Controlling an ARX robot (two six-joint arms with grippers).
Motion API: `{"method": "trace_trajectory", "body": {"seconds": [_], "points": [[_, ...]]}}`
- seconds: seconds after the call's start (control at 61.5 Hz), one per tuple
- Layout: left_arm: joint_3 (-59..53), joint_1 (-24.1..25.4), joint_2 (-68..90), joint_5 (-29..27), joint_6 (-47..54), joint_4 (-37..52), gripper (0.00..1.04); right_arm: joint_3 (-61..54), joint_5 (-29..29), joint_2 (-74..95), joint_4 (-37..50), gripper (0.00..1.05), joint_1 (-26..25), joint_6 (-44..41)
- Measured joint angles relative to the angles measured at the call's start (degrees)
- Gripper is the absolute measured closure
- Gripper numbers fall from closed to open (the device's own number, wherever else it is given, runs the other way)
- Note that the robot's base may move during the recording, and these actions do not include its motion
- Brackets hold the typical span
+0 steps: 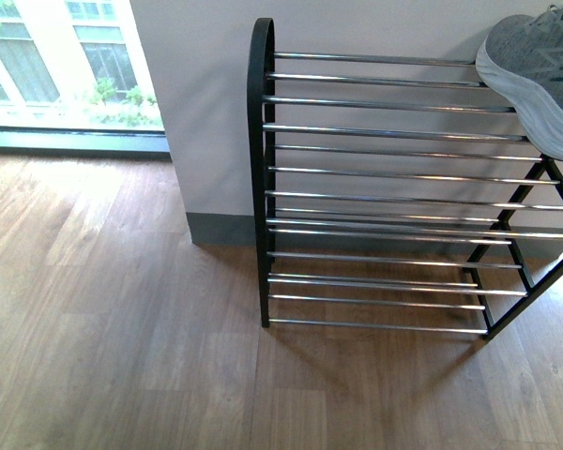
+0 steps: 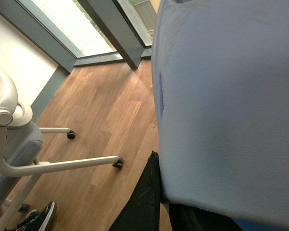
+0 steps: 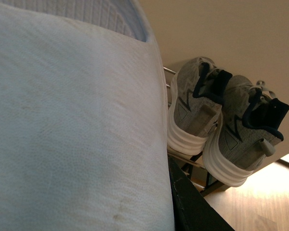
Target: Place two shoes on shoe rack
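The shoe rack (image 1: 394, 192) stands against the white wall, with a black frame and chrome rods. One grey sneaker (image 1: 535, 70) with a thick white sole rests on its top tier at the right end, partly cut off by the frame edge. The right wrist view shows two shoes side by side on the top rods, one (image 3: 195, 108) heel-on and the other (image 3: 245, 137) beside it. My right gripper (image 3: 190, 207) holds a pale shoe. My left gripper (image 2: 156, 209) holds a pale blue-grey shoe, away from the rack. Neither arm appears in the front view.
A pale shoe fills much of the left wrist view, and another pale shoe (image 3: 72, 130) fills much of the right wrist view. An office chair (image 2: 9, 144) with castors stands on the wooden floor (image 1: 122, 319). A window (image 1: 66, 66) is at the left.
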Motion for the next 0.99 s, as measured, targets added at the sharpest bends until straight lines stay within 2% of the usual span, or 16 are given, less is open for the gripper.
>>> {"method": "trace_trajectory", "body": {"seconds": [0.862,0.944,0.992], "points": [[0.00,0.00,0.00,0.09,-0.04,0.00,1.03,-0.07,0.00,0.04,0.00,1.03,0.00,0.02],[0.00,0.00,-0.02,0.07,-0.07,0.00,1.03,-0.33,-9.44,2.12,5.46,1.03,0.13,5.95],[0.00,0.00,-0.02,0.02,-0.09,0.00,1.03,1.18,-9.49,6.29,8.61,1.03,3.48,11.19]]}}
